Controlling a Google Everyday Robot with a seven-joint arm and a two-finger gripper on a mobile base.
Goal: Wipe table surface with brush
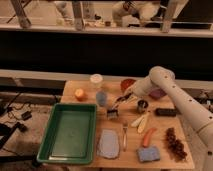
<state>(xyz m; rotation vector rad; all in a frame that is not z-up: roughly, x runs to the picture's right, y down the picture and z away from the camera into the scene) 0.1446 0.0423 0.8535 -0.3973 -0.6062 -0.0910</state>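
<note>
The gripper (123,98) is clamped on the handle of the brush (114,108), whose head touches the table surface (165,125) beside the green tray (47,135)

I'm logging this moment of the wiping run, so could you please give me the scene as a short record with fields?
gripper: gripper over the middle of the table, holding the brush handle
brush: brush, slanted, head down on the table surface
left of brush: green tray
beside brush head: blue cup
in front: silver fork, grey cloth
right side: small metal cup, black block
</note>
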